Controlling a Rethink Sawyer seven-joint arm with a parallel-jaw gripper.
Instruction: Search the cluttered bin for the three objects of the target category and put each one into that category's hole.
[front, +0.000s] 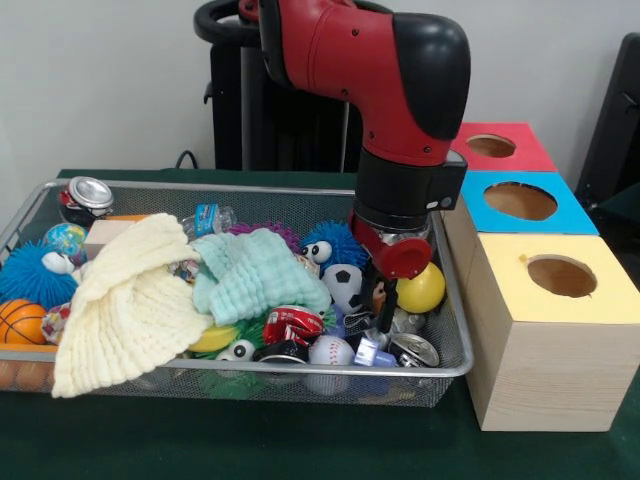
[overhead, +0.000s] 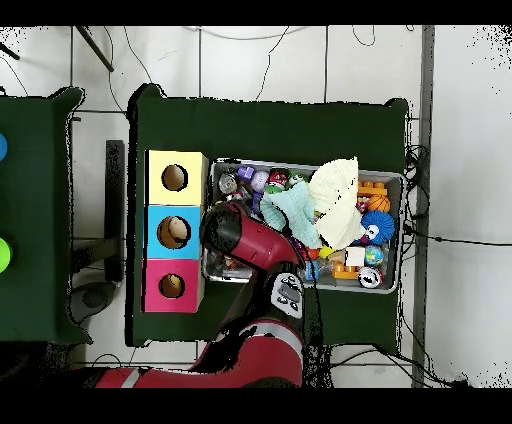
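front view: the red and black arm (front: 400, 90) is seen lowered into the right end of the wire mesh bin (front: 250, 372), with the claw (front: 385, 312) down among the clutter beside a yellow ball (front: 424, 290) and a soccer ball (front: 345, 282); whether it is spread or pressed together cannot be told. a crushed red can (front: 292, 325), a baseball (front: 330, 351) and a silver can (front: 414, 350) are seen near the front rim. a cream cloth (front: 125, 300) is draped over the front edge, a mint cloth (front: 255, 270) beside it. three boxes with holes are lined up right of the bin: yellow box (front: 560, 300), blue box (front: 520, 205), red box (front: 495, 148).

overhead view: the arm is seen covering the bin's end next to the boxes on the green bench (overhead: 270, 120).
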